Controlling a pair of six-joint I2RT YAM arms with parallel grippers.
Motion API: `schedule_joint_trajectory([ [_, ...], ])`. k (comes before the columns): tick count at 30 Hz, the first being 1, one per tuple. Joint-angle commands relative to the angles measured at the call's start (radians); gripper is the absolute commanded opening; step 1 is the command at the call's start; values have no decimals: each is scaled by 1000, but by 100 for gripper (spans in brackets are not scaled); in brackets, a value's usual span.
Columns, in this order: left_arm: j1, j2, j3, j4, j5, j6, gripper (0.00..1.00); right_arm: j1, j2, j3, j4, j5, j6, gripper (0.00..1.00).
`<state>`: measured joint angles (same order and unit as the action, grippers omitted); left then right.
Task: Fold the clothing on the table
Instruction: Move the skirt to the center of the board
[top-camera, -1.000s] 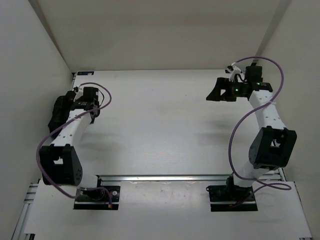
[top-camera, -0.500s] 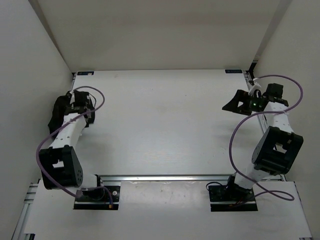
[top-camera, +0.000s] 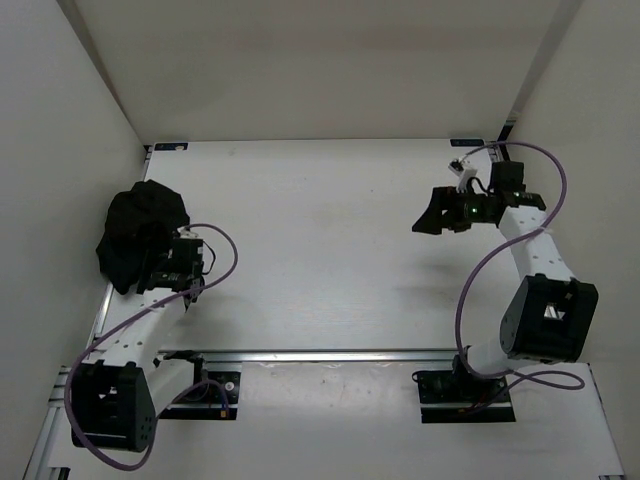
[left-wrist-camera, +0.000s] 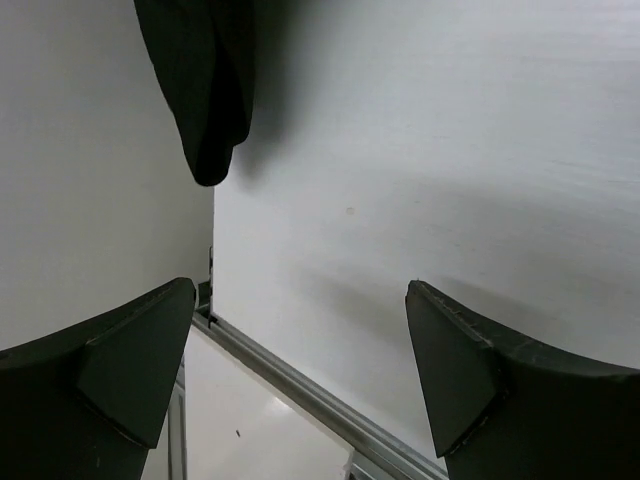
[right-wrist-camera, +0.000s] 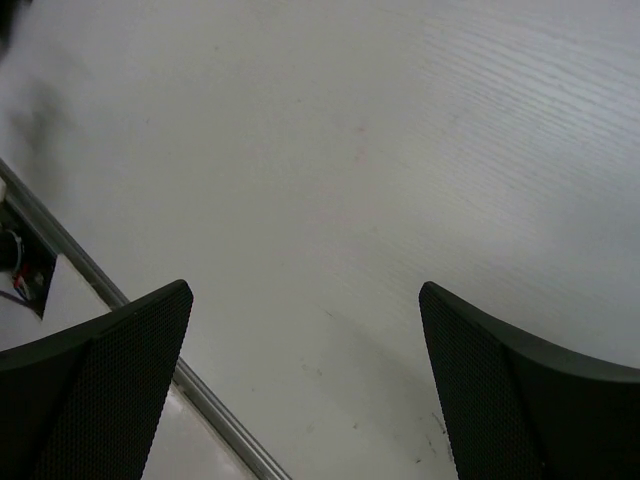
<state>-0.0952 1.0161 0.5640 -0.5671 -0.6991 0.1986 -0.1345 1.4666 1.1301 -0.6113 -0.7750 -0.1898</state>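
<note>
As left tool (left-wrist-camera: 300, 300) gapes, arm (top-camera: 135, 325) bent beside clothing (top-camera: 138, 225).

Nothing legible in any view: no words, brands or numbers. Only a small black plate (top-camera: 170, 147) at the upper left of the top view and a second black plate (top-camera: 462, 143) at the upper right, both on the far edge of the large flat white wood-grain tabletop (top-camera: 320, 240), too small to read.

A crumpled black fabric garment (top-camera: 143, 225) lies heaped on the white rectangular tabletop (top-camera: 320, 250). The left fingers (top-camera: 160, 265) sit just at the garment's near side. The right fingers (top-camera: 428, 216), spread, are well apart, to its right.
</note>
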Motion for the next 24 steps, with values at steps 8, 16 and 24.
schedule_joint_trajectory([
  [8,179,41,-174,417,-157,165,98,27,368,768,-525,40,-82,99],
  [16,267,165,-193,593,-40,6,98,59,641,1372,-668,55,73,99],
  [24,244,226,-184,740,-69,70,97,176,560,1229,-693,106,30,99],
])
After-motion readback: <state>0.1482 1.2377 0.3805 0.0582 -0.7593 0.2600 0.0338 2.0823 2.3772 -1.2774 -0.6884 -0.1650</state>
